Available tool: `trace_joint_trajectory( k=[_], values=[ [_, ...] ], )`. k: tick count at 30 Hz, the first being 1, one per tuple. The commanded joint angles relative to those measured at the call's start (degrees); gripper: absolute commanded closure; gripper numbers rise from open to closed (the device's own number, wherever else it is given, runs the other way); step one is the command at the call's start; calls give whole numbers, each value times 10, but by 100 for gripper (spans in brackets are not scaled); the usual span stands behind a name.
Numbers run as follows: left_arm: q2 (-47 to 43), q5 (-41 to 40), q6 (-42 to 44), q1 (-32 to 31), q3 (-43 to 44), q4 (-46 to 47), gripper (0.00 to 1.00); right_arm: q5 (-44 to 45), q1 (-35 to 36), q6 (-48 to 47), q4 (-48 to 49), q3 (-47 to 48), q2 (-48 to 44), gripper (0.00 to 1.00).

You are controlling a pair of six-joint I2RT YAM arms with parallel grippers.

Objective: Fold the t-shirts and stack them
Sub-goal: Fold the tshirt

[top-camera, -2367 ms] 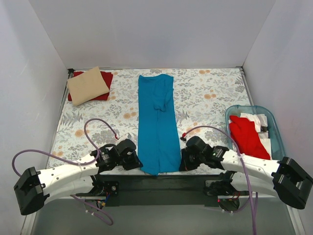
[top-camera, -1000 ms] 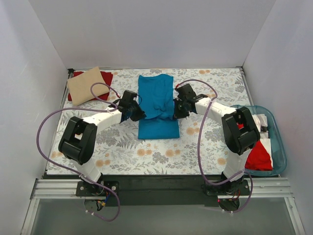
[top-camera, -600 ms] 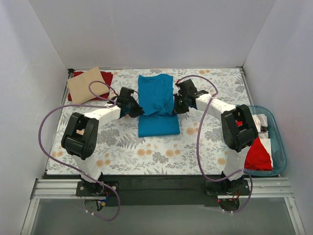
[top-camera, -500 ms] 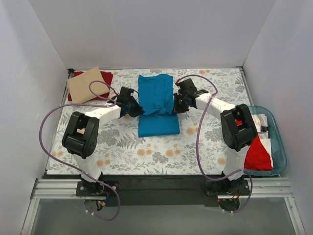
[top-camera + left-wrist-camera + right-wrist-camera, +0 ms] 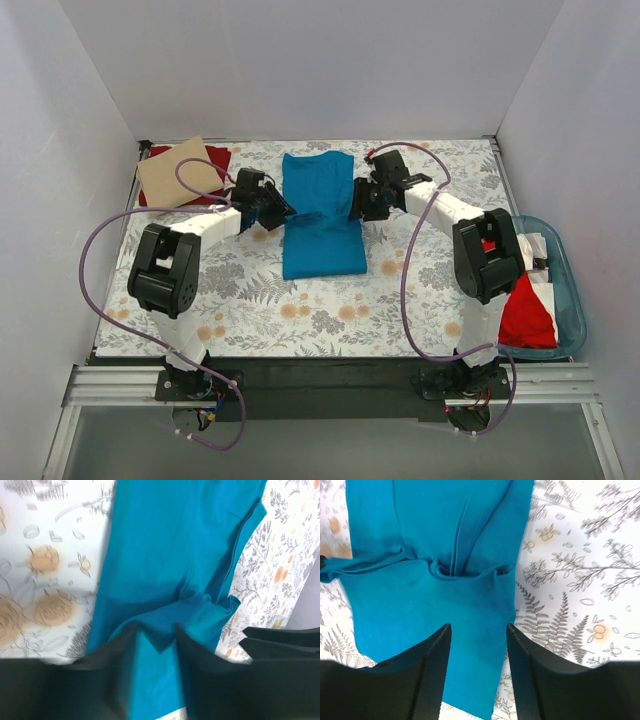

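Observation:
A teal-blue t-shirt lies at the middle of the table, its near half doubled back over the far half, with a rumpled fold line across it. My left gripper hovers at its left edge and my right gripper at its right edge. In the left wrist view the left gripper is open, blurred, over the teal cloth. The right gripper is open above the shirt's right edge, holding nothing. A folded tan t-shirt rests on a red t-shirt at the back left.
A clear blue tub at the right edge holds a red t-shirt and some white cloth. The floral table cloth covers the table. White walls close in the back and both sides.
Both grippers carried the shirt's near hem up and over its far half, then opened and let it go. The loose hem has not fully settled on the shirt.

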Motion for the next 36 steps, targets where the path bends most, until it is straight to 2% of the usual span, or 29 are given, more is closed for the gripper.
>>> trace_joint_trajectory(
  k=[1, 2, 4, 6, 7, 10, 11, 12, 16, 20, 26, 36],
  values=[
    [-29, 5, 19, 18, 11, 24, 57, 1, -4, -12, -2, 27, -21, 44],
    [-35, 4, 24, 23, 7, 23, 47, 3, -4, -13, -5, 25, -27, 43],
    [-45, 6, 29, 28, 7, 15, 45, 2, -4, -13, -5, 17, -44, 43],
    [-52, 8, 36, 29, 6, 2, 49, -3, -3, -13, -5, 4, -57, 43],
    [-61, 13, 36, 27, 2, 1, 52, -4, 3, -15, -5, 0, -59, 44],
    [-69, 24, 32, 13, -6, 2, 73, -1, 22, -16, -4, -6, -60, 50],
    [-65, 36, 31, 9, -4, 1, 77, -3, 28, -15, -1, -5, -56, 57],
    [-60, 41, 28, 4, -3, 1, 87, -4, 33, -13, -1, -3, -44, 59],
    [-15, 65, 23, -19, 17, 8, 100, -18, 50, -13, -1, 42, 1, 62],
    [38, 83, 19, -28, 52, 26, 100, -36, 50, -16, 1, 89, 49, 64],
    [96, 59, 11, -14, 70, 38, 100, -39, 41, -18, 2, 140, 120, 64],
    [97, 52, -9, 15, 19, 60, 100, -59, -2, -10, 6, 113, 144, 64]
  ],
)
